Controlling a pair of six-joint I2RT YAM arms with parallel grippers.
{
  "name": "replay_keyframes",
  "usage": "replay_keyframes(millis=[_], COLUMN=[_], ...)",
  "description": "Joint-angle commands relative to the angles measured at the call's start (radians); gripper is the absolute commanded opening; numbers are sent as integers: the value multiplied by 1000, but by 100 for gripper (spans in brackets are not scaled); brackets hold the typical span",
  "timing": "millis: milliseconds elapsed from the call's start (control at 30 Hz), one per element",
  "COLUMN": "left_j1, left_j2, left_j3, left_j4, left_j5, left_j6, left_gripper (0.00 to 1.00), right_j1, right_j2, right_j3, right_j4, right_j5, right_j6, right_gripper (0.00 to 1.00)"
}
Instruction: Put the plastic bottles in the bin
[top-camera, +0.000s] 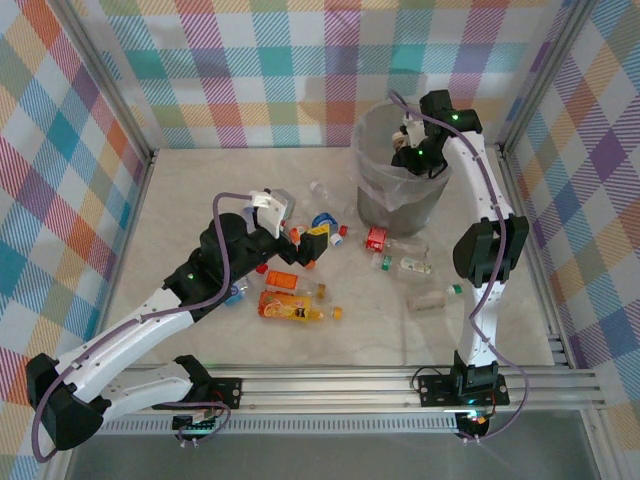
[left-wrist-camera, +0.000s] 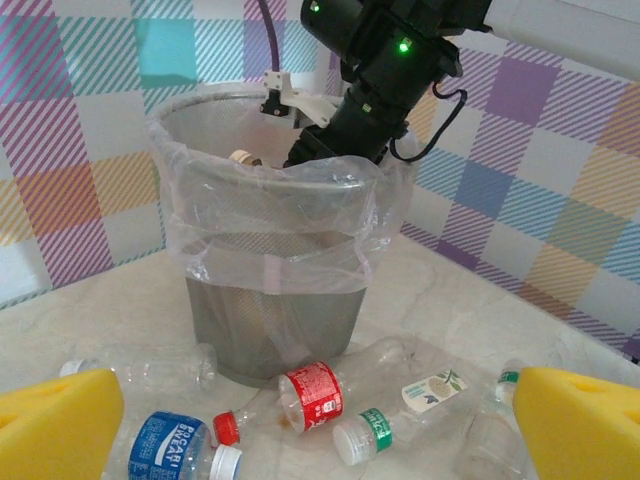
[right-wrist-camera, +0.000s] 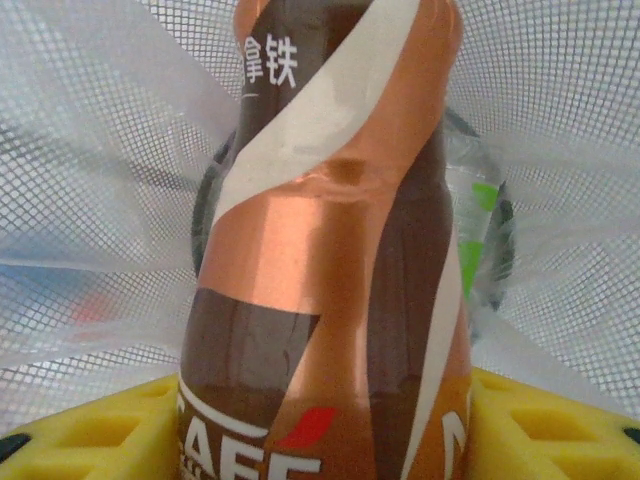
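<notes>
Over the bin (top-camera: 395, 205), my right gripper (top-camera: 407, 148) hangs inside the rim. In the right wrist view that gripper (right-wrist-camera: 325, 430) is opening around a brown-and-copper coffee bottle (right-wrist-camera: 330, 250), a yellow pad (right-wrist-camera: 90, 430) on each side of it, with the bin's mesh and liner (right-wrist-camera: 90, 130) behind. My left gripper (top-camera: 305, 238) is open, high over the bottles scattered on the table. Its wrist view has a red-label bottle (left-wrist-camera: 312, 395), a green-label bottle (left-wrist-camera: 400, 420) and a blue-label bottle (left-wrist-camera: 170, 450) lying ahead of the open left gripper (left-wrist-camera: 320, 428), in front of the bin (left-wrist-camera: 270, 320).
More bottles lie on the table: orange ones (top-camera: 290, 308) near the left arm, clear ones (top-camera: 432, 298) by the right arm, and one (left-wrist-camera: 150, 368) at the bin's foot. Plaid walls close in the back and both sides.
</notes>
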Motion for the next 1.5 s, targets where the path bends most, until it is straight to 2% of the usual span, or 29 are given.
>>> replay_keyframes(millis=[0,133,267,467,767,1200,1467], left_j1=[7,7,7,7,7,7,7], left_j2=[-8,-21,-41,-62,-114,-165,-167], left_j3=[30,40,52,57,15,48,44], left_j4=[-18,-35,-54,-123,-138,-317,-465], left_j5=[47,32,81,89,37,82,139], left_j6=[30,40,52,77,153,219,283], left_gripper=[100,100,100,100,100,100,100], right_j1=[3,3,3,3,3,39,206], right_j2=[1,-16,-26,-39,-137,-475,-687], right_j3=[32,32,37,30,6,-348,-605], right_j4=[-18,-11,-14,-10,75,356,410], right_j5=[-15,-30,-42,-28,-107,-267,-282], right_j6=[56,74,79,86,158,225,192], right_gripper=[62,68,73,74,73,68,66])
